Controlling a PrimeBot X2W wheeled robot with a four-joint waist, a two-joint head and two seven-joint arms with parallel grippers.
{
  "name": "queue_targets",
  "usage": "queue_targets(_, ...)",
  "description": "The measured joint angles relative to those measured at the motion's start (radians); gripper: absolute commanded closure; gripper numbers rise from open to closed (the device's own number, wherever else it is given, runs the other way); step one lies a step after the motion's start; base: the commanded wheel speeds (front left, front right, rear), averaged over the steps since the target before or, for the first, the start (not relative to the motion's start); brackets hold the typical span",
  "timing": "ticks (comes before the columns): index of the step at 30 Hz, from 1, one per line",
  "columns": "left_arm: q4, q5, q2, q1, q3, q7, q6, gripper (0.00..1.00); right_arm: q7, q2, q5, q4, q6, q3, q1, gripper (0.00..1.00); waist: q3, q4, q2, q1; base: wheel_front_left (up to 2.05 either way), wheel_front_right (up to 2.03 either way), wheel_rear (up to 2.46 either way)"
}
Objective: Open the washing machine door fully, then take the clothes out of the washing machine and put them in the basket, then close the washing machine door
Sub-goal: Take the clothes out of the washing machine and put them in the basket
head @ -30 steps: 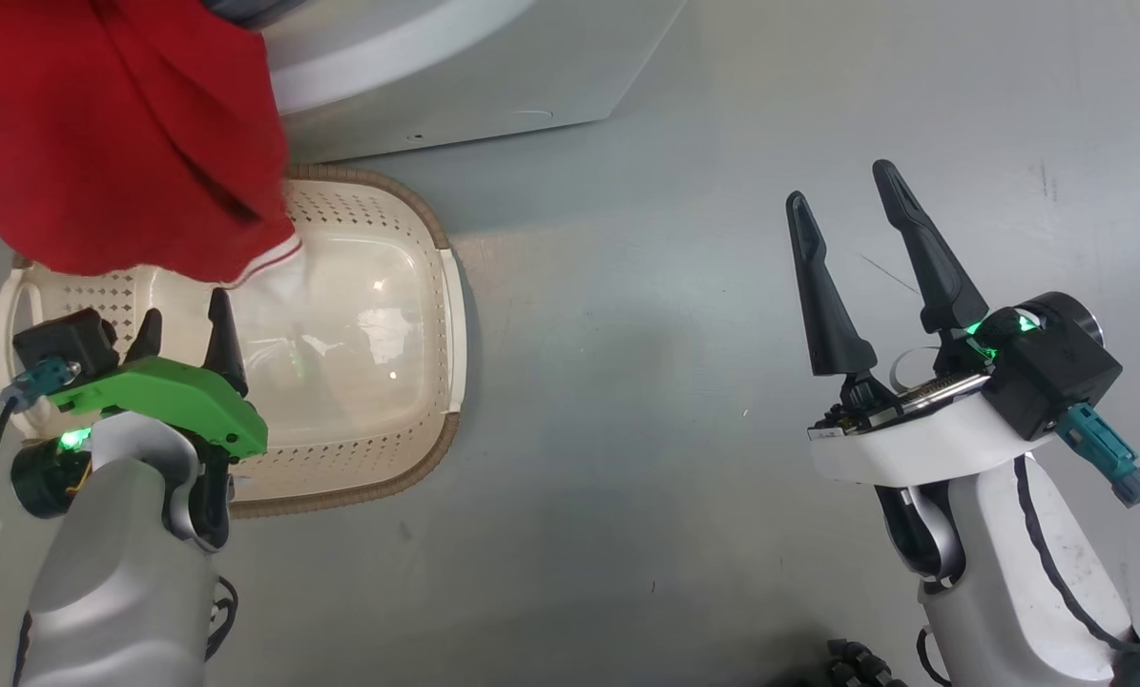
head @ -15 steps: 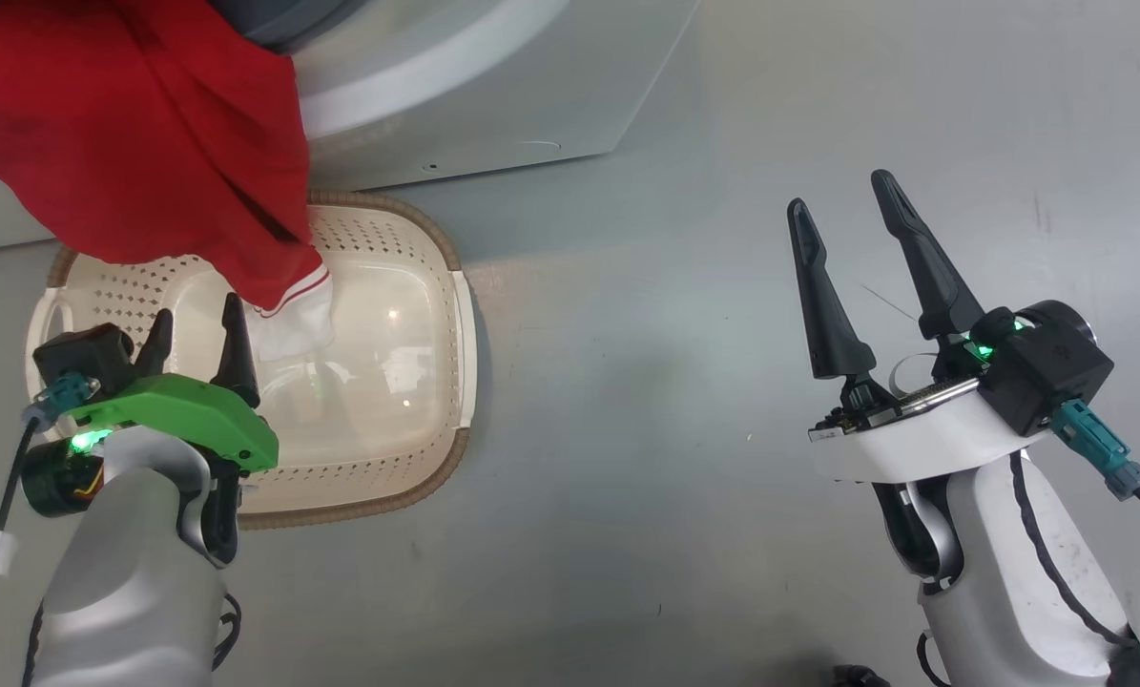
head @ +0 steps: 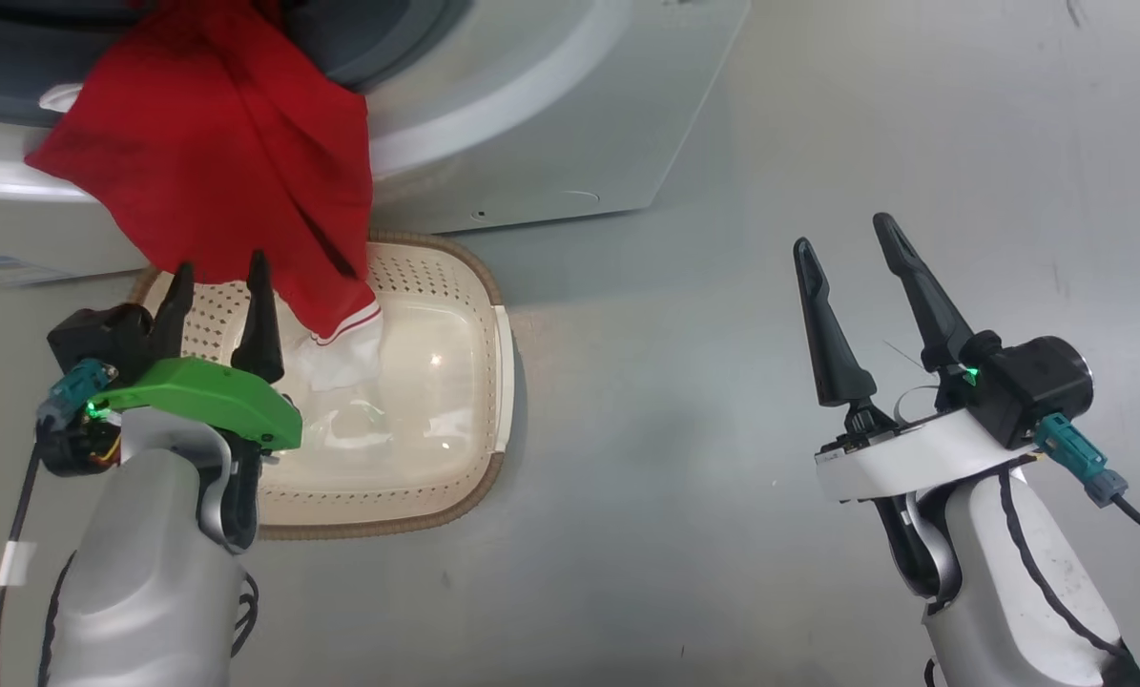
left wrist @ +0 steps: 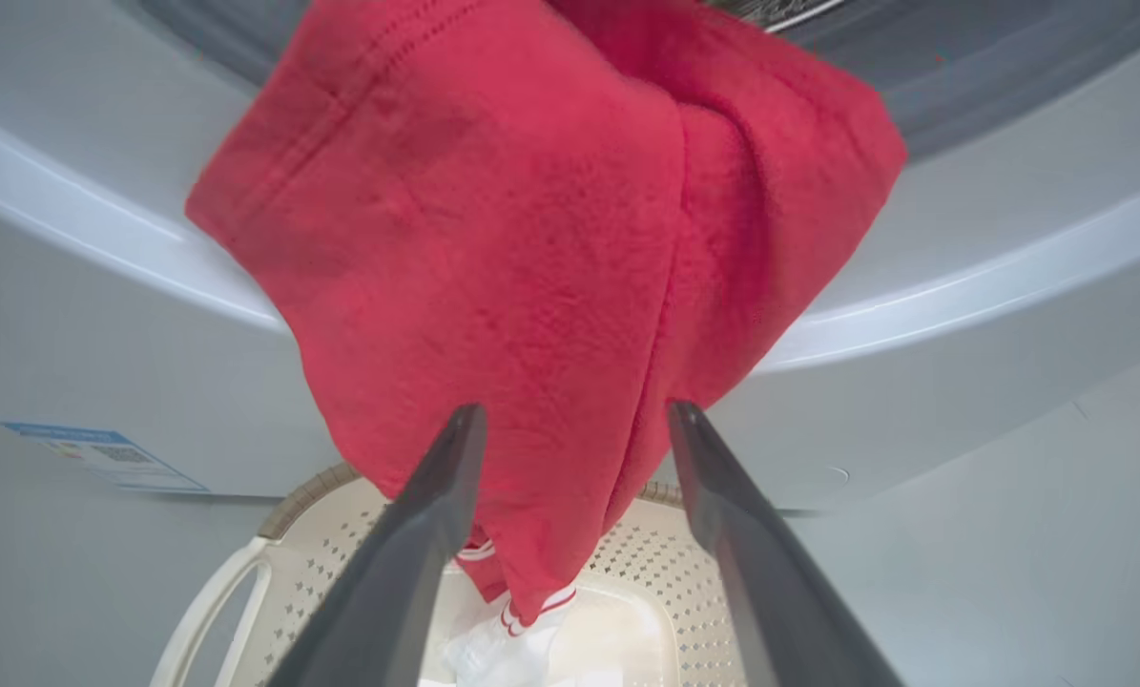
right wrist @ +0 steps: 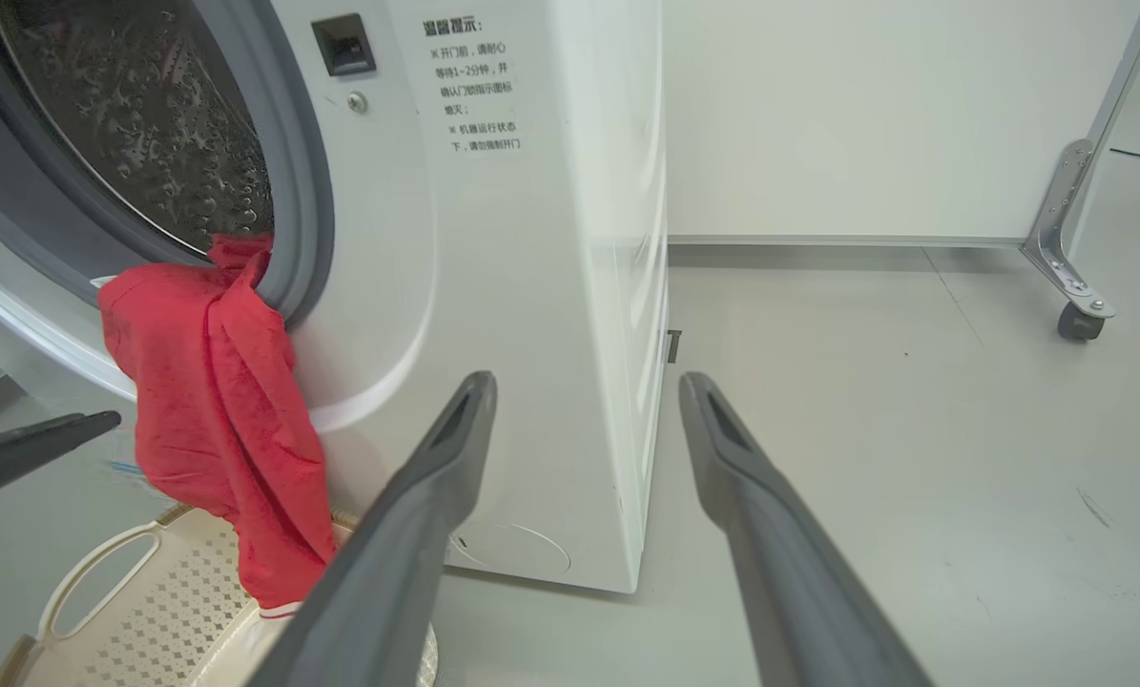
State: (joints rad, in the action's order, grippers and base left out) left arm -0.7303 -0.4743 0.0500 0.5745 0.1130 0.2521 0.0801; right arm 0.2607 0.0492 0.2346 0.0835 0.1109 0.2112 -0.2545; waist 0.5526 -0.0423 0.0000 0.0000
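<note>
Head view: red clothes (head: 217, 172) hang out of washing machine (head: 550, 124), hem dangling into cream basket (head: 426, 286) on floor (head: 674, 382) against machine front. Left gripper (head: 221, 265) spread, empty, near cloth above basket. Right gripper (head: 843, 234) spread, empty, well apart over floor.

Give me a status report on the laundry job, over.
Left gripper and right gripper open, empty. Clothes drape from washing machine port, tail over basket. Nothing seen blocking the drop.
</note>
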Motion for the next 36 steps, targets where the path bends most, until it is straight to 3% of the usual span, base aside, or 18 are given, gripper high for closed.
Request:
queue_targets(19,0.287,0.154,-0.002,-0.259,0.016,0.000,-0.024,0.00,0.000,0.000,-0.003,0.081,0.000,-0.024,0.087,0.00,-0.166,0.043,0.0000,0.0000,0.00,0.00,0.00)
queue_targets(36,0.422,0.170,-0.002,-0.453,0.043,0.000,-0.063,0.00,0.000,-0.002,0.010,0.124,-0.022,-0.030,0.178,0.00,-0.301,0.047,0.0000,0.0000,0.00,0.00,0.00)
